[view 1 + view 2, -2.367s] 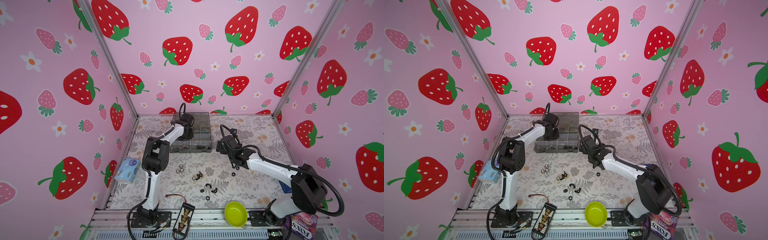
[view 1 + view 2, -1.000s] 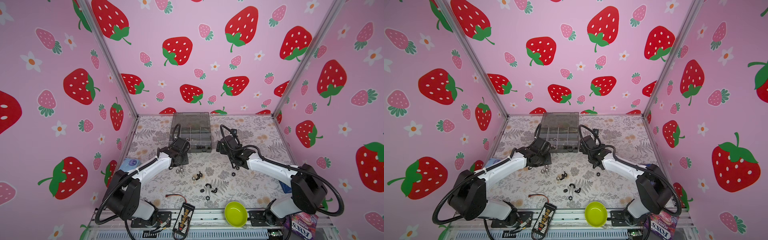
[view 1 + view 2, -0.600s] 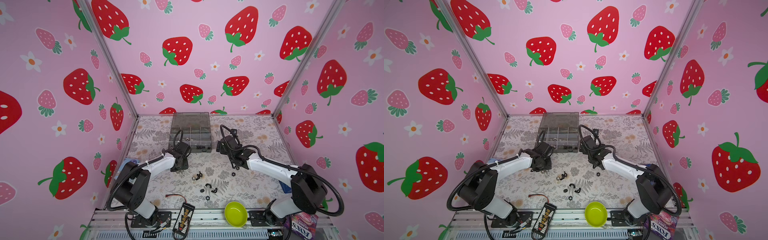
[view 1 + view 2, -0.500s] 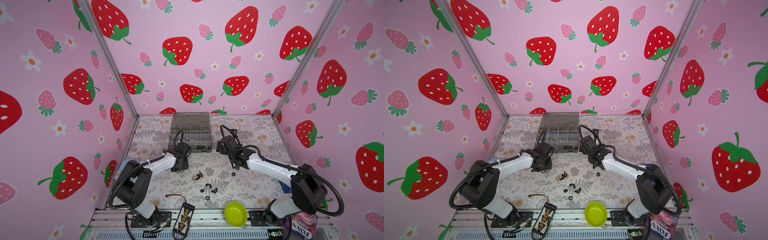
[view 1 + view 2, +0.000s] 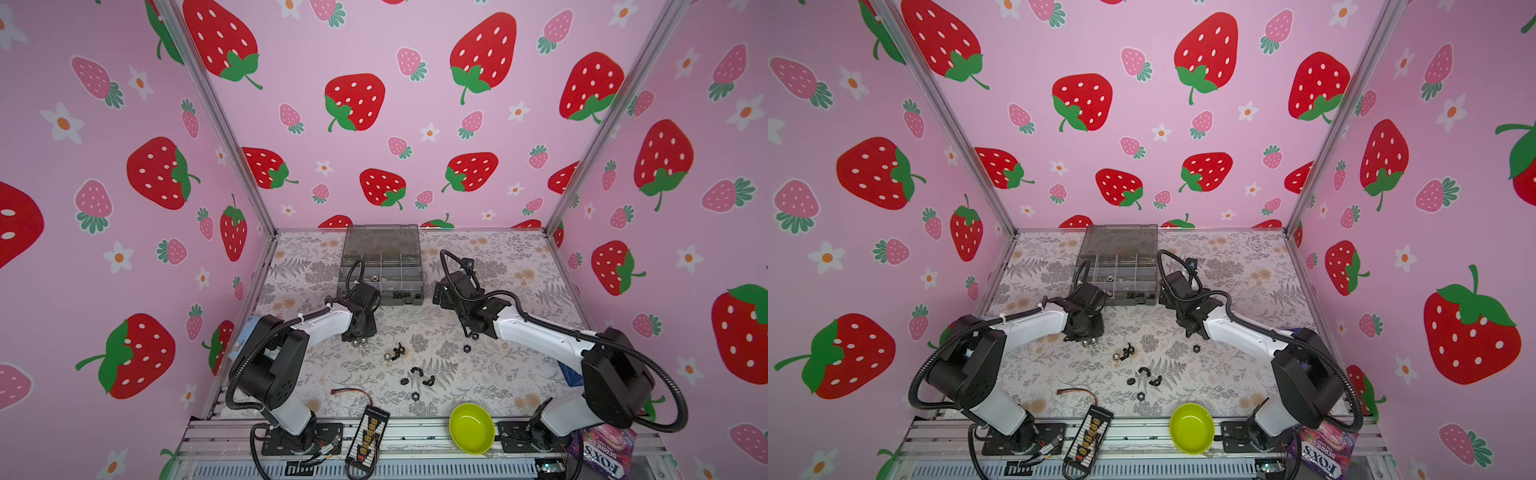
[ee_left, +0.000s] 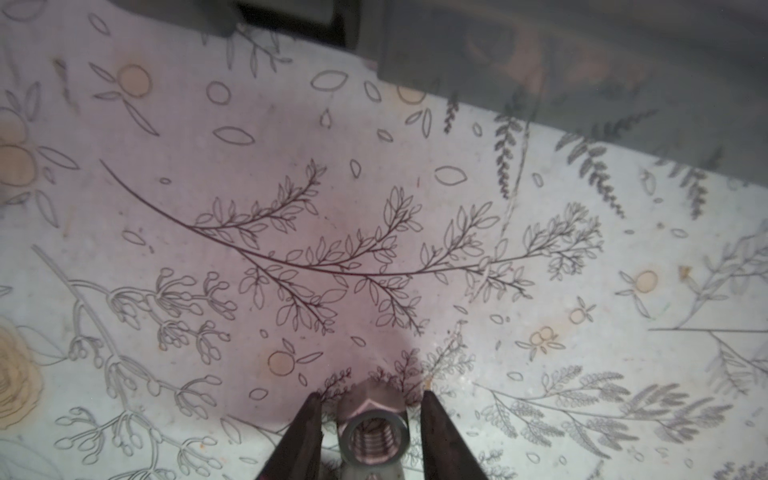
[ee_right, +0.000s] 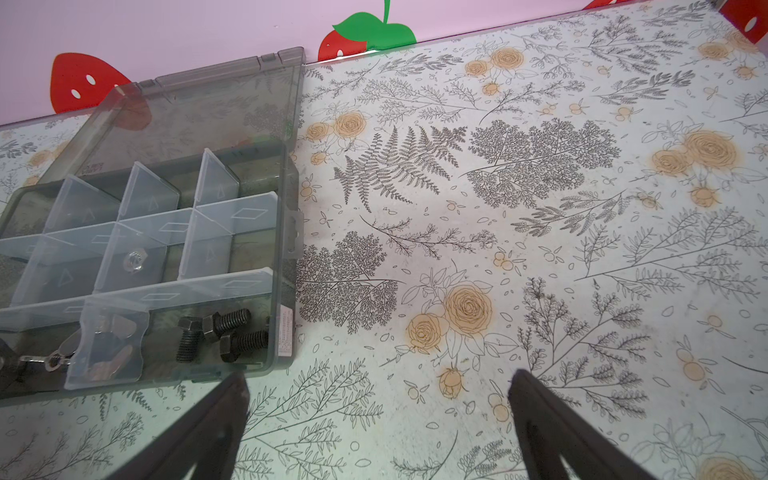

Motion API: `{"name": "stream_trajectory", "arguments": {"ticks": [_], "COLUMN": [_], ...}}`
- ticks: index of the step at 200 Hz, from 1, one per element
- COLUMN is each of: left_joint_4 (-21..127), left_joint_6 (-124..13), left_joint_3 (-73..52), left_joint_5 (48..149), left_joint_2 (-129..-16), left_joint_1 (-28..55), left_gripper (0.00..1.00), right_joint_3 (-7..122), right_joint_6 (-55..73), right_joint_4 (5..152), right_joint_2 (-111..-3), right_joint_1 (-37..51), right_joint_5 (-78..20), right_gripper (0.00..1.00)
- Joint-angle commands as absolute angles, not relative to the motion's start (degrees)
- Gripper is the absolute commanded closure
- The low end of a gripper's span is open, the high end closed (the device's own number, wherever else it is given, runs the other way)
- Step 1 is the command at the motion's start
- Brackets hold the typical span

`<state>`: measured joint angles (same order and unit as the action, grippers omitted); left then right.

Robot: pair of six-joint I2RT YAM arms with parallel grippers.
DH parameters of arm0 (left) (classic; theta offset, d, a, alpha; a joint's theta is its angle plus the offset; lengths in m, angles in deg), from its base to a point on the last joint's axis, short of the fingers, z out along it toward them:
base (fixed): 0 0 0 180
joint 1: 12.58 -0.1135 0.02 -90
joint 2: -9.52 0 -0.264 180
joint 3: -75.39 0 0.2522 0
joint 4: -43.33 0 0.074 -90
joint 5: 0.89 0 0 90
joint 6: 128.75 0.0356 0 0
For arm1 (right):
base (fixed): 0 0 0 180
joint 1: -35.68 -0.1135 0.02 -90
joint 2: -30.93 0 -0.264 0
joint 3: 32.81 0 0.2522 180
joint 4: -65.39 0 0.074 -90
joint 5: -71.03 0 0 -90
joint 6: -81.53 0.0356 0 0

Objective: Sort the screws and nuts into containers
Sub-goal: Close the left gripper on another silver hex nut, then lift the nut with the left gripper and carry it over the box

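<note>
One floral table [image 5: 498, 266] carries one smoky-grey organizer box [image 7: 286, 199] at the back, its lid [image 5: 382, 241] lying open behind it, and one lime-green bowl [image 5: 471, 428] at the front edge. The right gripper [image 7: 378, 376] hangs spread wide over bare table just beside the box, holding nothing. The left gripper [image 6: 370, 397] is down on the table in front of the box. Its jaws straddle one silver nut [image 6: 372, 434] with a sliver of gap on either side, not yet pinching it. In the box, the near corner compartment [image 7: 249, 299] holds three black screws [image 7: 216, 332]. The next one holds winged nuts [image 7: 112, 332], blurred behind a divider and uncountable, and one plain nut [image 7: 133, 261] lies alone in a middle one. About six black pieces [image 5: 414, 370] lie loose between the arms, too small to tell screws from nuts.
</note>
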<state>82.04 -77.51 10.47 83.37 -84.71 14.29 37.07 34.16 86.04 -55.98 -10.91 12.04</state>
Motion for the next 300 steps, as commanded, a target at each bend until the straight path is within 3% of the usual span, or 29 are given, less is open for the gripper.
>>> {"name": "stream_trajectory", "arguments": {"ticks": [1,300], "left_joint_4": [82.75,91.46], "left_joint_6": [-77.35,-79.44], "left_joint_3": [10.04,8.41], "left_joint_5": [84.09,82.78], "left_joint_2": [-86.54,-90.74], "left_joint_1": [14.03,15.27], "left_gripper": [0.6,0.66], "right_joint_3": [37.13,36.77], "right_joint_6": [35.03,35.2], "right_joint_4": [86.89,86.29], "right_joint_2": [-57.06,-56.18], "right_joint_1": [-10.66,-10.55], "right_joint_5": [12.78,13.02], "right_gripper": [0.0,0.0]}}
